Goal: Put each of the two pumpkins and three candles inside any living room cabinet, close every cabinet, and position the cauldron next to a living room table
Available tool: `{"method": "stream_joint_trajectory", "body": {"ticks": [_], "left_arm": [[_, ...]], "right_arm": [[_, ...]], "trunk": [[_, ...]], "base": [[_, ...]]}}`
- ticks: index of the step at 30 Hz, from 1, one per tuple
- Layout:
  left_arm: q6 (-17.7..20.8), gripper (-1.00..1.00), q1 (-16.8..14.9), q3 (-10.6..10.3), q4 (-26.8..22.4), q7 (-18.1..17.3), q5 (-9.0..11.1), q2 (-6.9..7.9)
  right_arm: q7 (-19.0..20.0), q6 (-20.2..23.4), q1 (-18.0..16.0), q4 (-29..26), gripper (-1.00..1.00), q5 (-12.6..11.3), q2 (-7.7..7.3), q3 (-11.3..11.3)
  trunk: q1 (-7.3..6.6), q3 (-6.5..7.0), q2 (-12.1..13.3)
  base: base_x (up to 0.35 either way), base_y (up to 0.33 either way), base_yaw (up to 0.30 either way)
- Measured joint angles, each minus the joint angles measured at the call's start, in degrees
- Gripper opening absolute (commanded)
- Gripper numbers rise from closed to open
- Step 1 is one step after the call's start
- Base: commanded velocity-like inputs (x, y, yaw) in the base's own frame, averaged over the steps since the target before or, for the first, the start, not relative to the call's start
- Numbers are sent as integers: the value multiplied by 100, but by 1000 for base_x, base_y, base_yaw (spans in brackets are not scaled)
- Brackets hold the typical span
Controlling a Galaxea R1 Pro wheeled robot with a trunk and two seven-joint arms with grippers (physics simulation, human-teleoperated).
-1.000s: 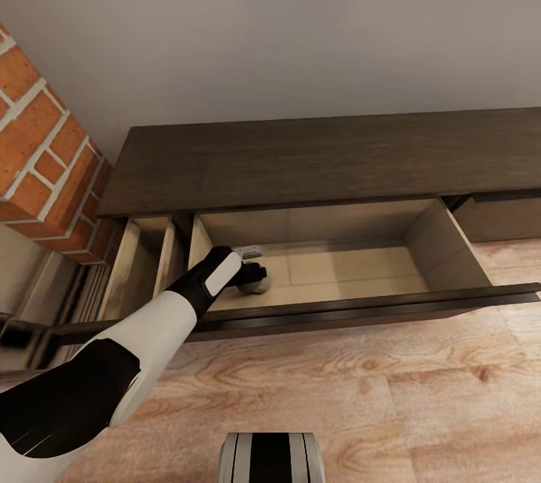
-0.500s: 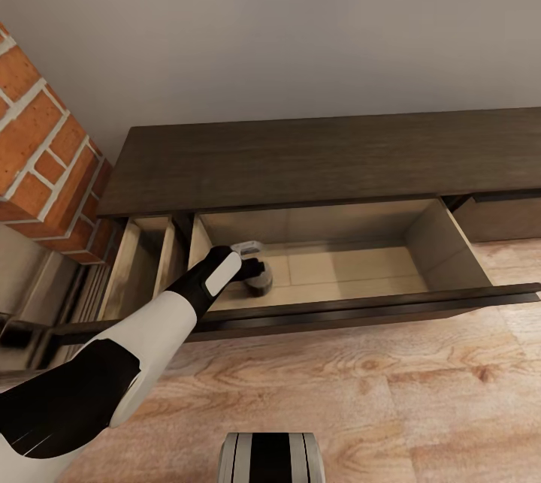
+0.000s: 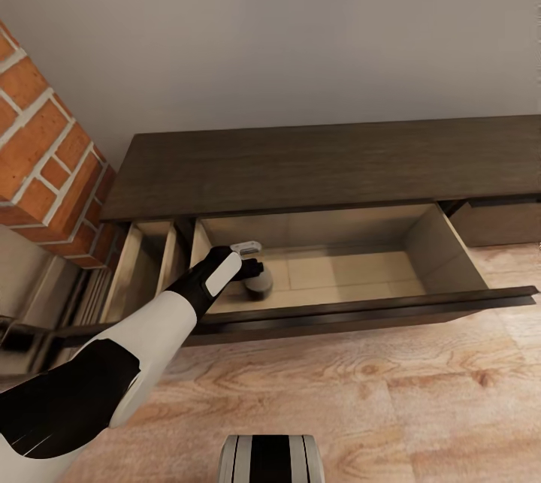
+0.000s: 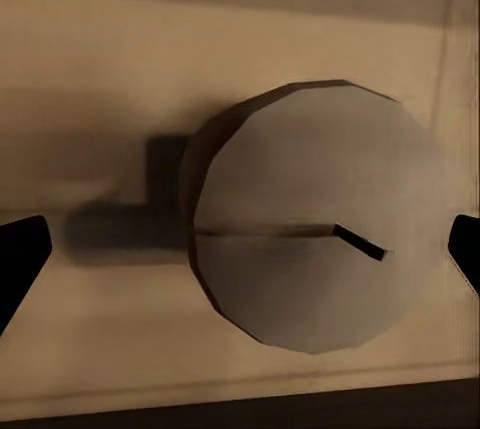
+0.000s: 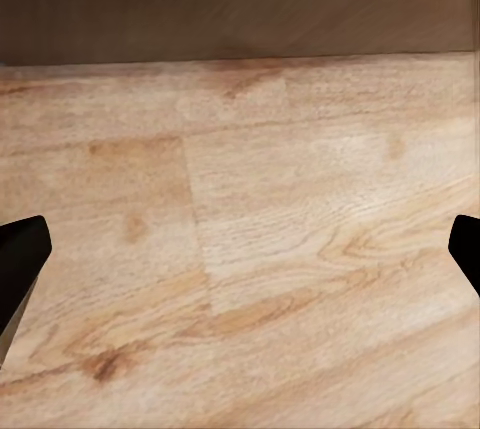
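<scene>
Candle [image 3: 259, 284] in open drawer [image 3: 451, 254] of cabinet [image 3: 323, 164], brick column [image 3: 45, 160] left, wall [image 3: 300, 25] behind

The left arm [image 3: 143, 340] has glossy white shells, black joint sections and a black wrist.

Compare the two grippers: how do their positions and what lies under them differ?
The left gripper hangs inside the open drawer over a candle; the right gripper hangs over bare wood floor. The left brackets the candle without touching; the right brackets nothing. Both are open.
</scene>
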Motion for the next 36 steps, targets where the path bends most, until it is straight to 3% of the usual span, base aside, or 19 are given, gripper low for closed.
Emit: {"method": "stream_joint_trajectory", "body": {"ticks": [7,11,16,21,22,24,36], "left_arm": [[218,100,-1,-2,-15,-3,2,0],[340,100,0,0,-146,-14,16,0],[1033,100,0,2,-282,-29,39,1],[1253,100,-1,4,-371,-40,49,1],[1516,100,-1,8,-392,-45,56,1],[1639,100,-2,10,-403,-46,54,1],[1789,100,-1,18,-553,-48,91,5]], "right_arm": [[0,0,0,0,100,0,0,8],[0,1,2,0,100,-2,2,17],[-7,1,2,0,100,5,8,33],[-10,1,2,0,100,6,9,35],[-19,1,2,0,100,6,9,37],[-23,1,2,0,100,6,9,40],[-46,1,2,31,100,15,9,44]], "trunk": [[-18,155,9],[-17,156,10],[-18,156,10],[-17,156,10],[-17,156,10],[-17,156,10],[-17,156,10]], "base": [[0,0,0],[0,0,0],[0,0,0],[0,0,0],[0,0,0],[0,0,0],[-99,0,0]]}}
